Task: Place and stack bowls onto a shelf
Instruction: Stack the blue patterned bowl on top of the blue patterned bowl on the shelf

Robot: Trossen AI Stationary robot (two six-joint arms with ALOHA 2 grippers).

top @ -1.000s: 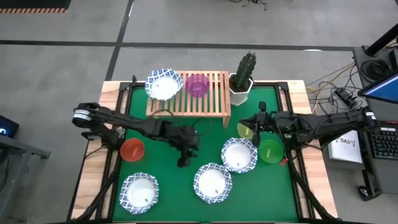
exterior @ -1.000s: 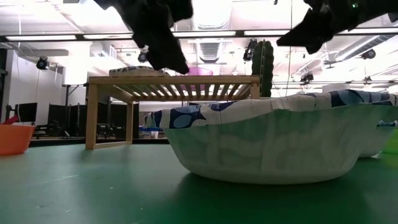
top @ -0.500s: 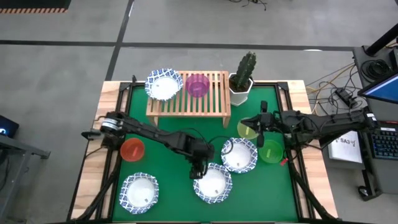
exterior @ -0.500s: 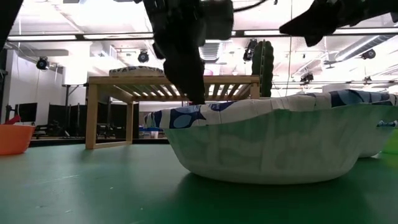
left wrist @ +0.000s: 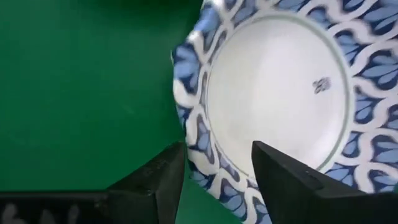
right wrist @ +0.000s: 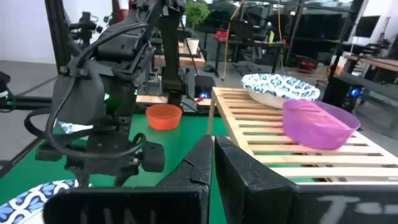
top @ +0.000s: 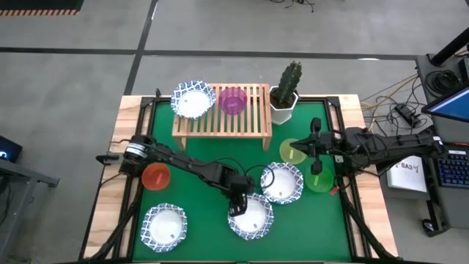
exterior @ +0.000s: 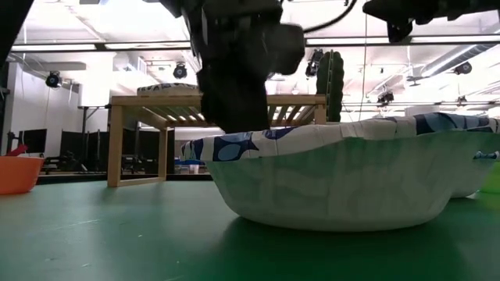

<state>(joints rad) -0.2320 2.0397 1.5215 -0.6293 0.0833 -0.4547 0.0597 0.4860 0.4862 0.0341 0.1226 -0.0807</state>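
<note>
My left gripper (top: 237, 205) is open and low over the left side of the middle near white bowl with a blue rim (top: 251, 217). In the left wrist view its fingers (left wrist: 217, 149) stand on either side of the bowl's rim (left wrist: 208, 165), one over the white inside and one over the green mat. My right gripper (top: 315, 143) is shut (right wrist: 213, 144) and hangs in the air by the yellow bowl (top: 292, 152) and the green bowl (top: 319, 179). On the wooden shelf (top: 249, 121) sit a white-and-blue bowl (top: 193, 100) and the purple bowl (top: 233, 100).
Two more white-and-blue bowls (top: 282, 183) (top: 163, 226) and the red bowl (top: 155, 176) rest on the green mat. A cactus in a white pot (top: 285, 94) stands at the shelf's right end. The shelf's right slats are bare.
My left gripper has swung from the middle of the mat toward the near-right and has come down over the left rim of the middle near bowl. My right gripper has risen a little above the yellow bowl. No bowl has moved.
</note>
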